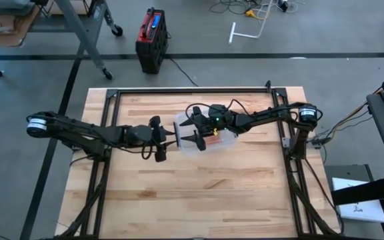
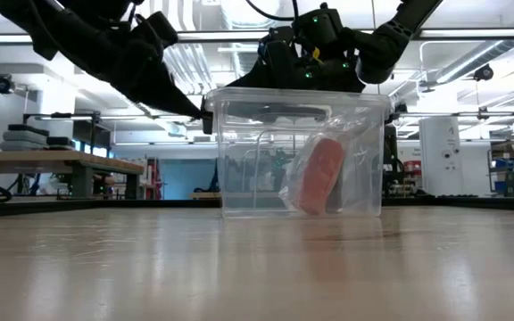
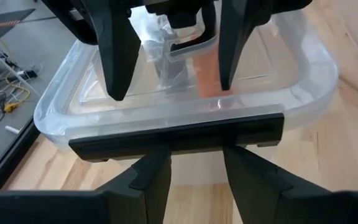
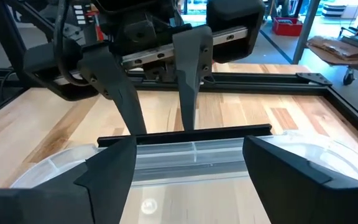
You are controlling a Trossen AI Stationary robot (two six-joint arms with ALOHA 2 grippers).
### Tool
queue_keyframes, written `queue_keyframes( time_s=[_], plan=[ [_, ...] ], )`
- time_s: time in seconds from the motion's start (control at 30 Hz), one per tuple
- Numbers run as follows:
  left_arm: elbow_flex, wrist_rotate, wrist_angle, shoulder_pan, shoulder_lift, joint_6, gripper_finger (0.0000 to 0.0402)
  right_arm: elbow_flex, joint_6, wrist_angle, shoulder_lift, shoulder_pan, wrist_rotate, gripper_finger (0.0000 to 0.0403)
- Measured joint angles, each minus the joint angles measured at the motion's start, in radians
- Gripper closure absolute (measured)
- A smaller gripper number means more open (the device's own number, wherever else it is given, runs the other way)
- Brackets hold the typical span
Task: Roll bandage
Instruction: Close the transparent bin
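A clear plastic box with a clear lid stands mid-table. Inside it an orange bandage roll in a clear bag leans tilted, its lower end on the box's bottom. A black latch bar runs across the box's left end. My left gripper is at that end, partly open, with nothing between its fingers. My right gripper reaches in from the right, wide open, over the lid and pointing at the latch. My left gripper meets the black latch bar at the box's left end, coming from the table's left and slanting a little down. The bar lies across both fingertips, not pinched between them. My right gripper is close over the lid; whether it touches it I cannot tell.
A black metal frame rims the wooden table. The two arms meet head-on over the box. Bare wood stretches toward the near edge. A red and black unit stands on the floor beyond the far edge.
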Motion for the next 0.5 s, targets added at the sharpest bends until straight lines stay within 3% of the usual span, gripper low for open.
queue_keyframes(
  time_s=[0.1,0.23,0.5],
  plan=[
    [0.007,0.004,0.011,-0.001,-0.004,-0.001,0.0260,0.000,-0.001,0.000,0.000,0.000,0.000,0.0117],
    [0.046,0.018,0.218,-0.002,-0.020,0.008,0.0267,0.003,0.002,0.023,0.003,0.000,0.021,0.0114],
    [0.053,0.050,0.112,-0.003,-0.151,0.017,0.0263,-0.007,-0.002,0.061,-0.042,0.005,0.023,0.0102]
  ],
)
